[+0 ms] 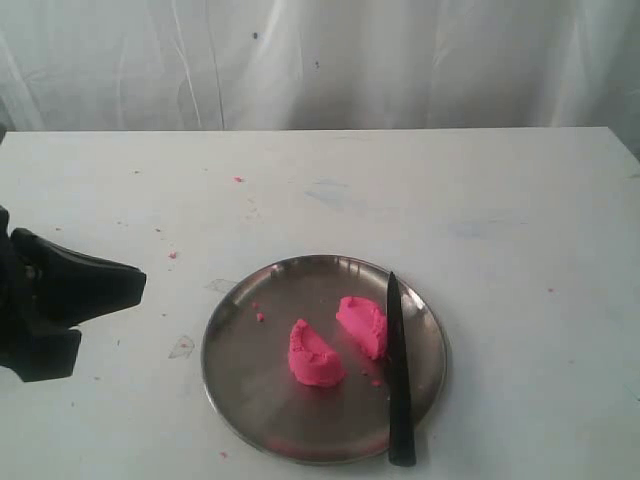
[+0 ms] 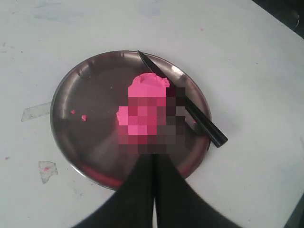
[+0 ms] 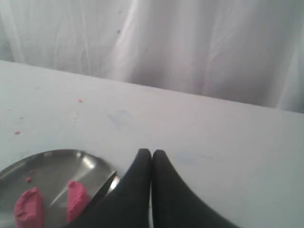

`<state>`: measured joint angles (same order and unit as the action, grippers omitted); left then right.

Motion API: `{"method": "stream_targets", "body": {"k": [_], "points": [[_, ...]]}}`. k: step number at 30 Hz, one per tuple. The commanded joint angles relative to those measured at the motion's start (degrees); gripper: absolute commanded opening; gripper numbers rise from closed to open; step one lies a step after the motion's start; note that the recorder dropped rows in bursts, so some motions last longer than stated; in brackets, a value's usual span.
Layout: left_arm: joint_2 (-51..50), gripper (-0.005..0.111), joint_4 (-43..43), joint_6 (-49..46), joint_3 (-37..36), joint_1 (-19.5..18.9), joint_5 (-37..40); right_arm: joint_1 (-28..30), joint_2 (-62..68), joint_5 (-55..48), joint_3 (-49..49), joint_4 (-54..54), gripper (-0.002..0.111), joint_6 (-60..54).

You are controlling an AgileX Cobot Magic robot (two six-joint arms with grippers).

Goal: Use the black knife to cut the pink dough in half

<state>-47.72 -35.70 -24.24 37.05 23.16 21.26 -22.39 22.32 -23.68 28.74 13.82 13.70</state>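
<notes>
Dough [image 1: 315,357] lies halved on the plate [image 1: 250,400], lower centre of frame, knife [image 1: 398,370] beside the right half. Left hand [image 2: 154,164] and right hand [image 3: 151,156] are pinched together, empty; lift them away without nudging the knife.

The matte black left hand [image 1: 138,282] is a blocky wedge, thick at its base and narrowing to a blunt nose, with a squarer black body behind it. Seen close, its two fingers [image 2: 135,194] are smooth, unmarked and broad-rooted, tapering to blunt tips. The right hand [image 3: 152,153] is equally black, its fingers ending in rounded tips.
</notes>
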Motion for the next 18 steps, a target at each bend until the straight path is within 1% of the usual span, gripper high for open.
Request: {"method": "stream_targets", "body": {"k": [1, 5, 9, 14, 18], "points": [[0.37, 0.0, -0.88, 0.04, -0.35, 0.13, 0.03, 9.37, -5.44, 0.08, -0.21, -4.0, 0.0, -9.59], [0.37, 0.0, -0.88, 0.04, -0.35, 0.13, -0.21, 17.73, -9.76, -3.54, -0.21, -6.5, 0.0, -12.66], [0.37, 0.0, -0.88, 0.04, -0.35, 0.13, -0.21, 23.35, -13.81, -5.79, -1.43, -6.54, 0.0, -12.66], [0.37, 0.0, -0.88, 0.04, -0.35, 0.13, -0.21, 28.37, -19.39, -0.75, -8.25, -7.74, 0.0, -12.66], [0.37, 0.0, -0.88, 0.04, -0.35, 0.13, -0.21, 30.43, -22.32, 3.79, -14.18, -11.39, 0.0, -12.66]]}}
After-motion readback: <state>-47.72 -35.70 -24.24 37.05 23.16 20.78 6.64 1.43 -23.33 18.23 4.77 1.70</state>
